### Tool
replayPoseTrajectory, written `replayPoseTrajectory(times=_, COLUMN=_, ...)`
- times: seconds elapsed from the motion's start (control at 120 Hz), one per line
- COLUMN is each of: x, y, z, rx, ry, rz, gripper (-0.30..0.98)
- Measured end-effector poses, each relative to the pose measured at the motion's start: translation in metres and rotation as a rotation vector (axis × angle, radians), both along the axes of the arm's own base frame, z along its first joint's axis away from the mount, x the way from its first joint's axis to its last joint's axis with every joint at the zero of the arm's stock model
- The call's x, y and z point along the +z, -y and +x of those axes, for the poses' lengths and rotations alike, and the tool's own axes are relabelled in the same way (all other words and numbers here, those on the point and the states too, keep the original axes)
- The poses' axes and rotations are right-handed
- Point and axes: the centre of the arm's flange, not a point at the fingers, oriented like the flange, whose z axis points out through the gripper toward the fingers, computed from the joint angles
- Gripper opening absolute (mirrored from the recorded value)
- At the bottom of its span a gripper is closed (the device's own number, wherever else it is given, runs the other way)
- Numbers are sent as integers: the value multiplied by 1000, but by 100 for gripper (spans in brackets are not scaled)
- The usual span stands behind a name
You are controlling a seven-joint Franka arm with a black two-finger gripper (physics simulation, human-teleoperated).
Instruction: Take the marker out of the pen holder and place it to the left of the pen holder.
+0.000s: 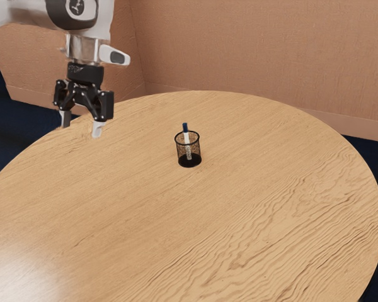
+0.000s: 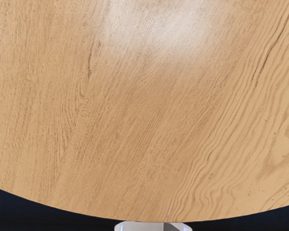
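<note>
Gripper: here's the black gripper (image 1: 81,124), up in the air on the ext. view's left, fingers (image 1: 97,128) spread w/ a clear gap between 'em, so it's open, pale tips aimed down.
Arm: white arm (image 1: 25,14) w/ dark trim comes in from the ext. view's upper left, hand end hanging down, pointing at tbl. height.
Marker: and there's the marker (image 1: 185,128), standing in the holder, dark blue end up & poking over the rim, white body going down inside, a slight lean to the ext. view's left.
Pen holder: black mesh pen holder (image 1: 189,162), upright on the tabletop, round rim, solid dark base, towards the far side of the tbl. & approx. mid-width in the ext. view.
Gap: gripper's well apart from both marker & holder, over on the ext. view's left of them.
Table: big round wooden table (image 1: 195,239), lt. brown, wavy grain on the ext. view's right, bright glare at the near left.
Wrist cam: bare wood grain w/ a glossy patch, then the tbl.'s curved edge, dark floor (image 2: 19,211) past it, plus a pale grey object (image 2: 144,226) by that edge, too cut off to ID.
Room: tan textured wall (image 1: 252,56) on the far side, w/ a lighter strip along its foot.
</note>
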Motion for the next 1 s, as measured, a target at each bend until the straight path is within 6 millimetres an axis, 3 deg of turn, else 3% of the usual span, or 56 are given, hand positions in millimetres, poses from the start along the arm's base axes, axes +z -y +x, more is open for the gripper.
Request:
replayPoseTrajectory(times=0.083, x=0, y=-7, z=20, rx=17, ry=114, rz=-5, gripper=69)
replayPoseTrajectory(times=0.292, x=67, y=-6, z=52, rx=27, ry=419, rz=-18, gripper=69)
replayPoseTrajectory(times=0.425, x=55, y=9, z=94, rx=8, ry=586, rz=-44, gripper=69)
replayPoseTrajectory(times=0.492, x=22, y=16, z=115, rx=0, ry=631, rz=-55, gripper=69)
replayPoseTrajectory(times=0.608, x=-40, y=46, z=148, rx=-57, ry=749, rz=-103, gripper=69)
replayPoseTrajectory(times=0.833, x=-164, y=53, z=213, rx=-94, ry=935, rz=-154, gripper=69)
replayPoseTrajectory(times=0.883, x=-175, y=50, z=227, rx=-95, ry=984, rz=-159, gripper=69)
replayPoseTrajectory(times=1.0, x=-173, y=29, z=241, rx=-89, ry=1083, rz=-135, gripper=69)
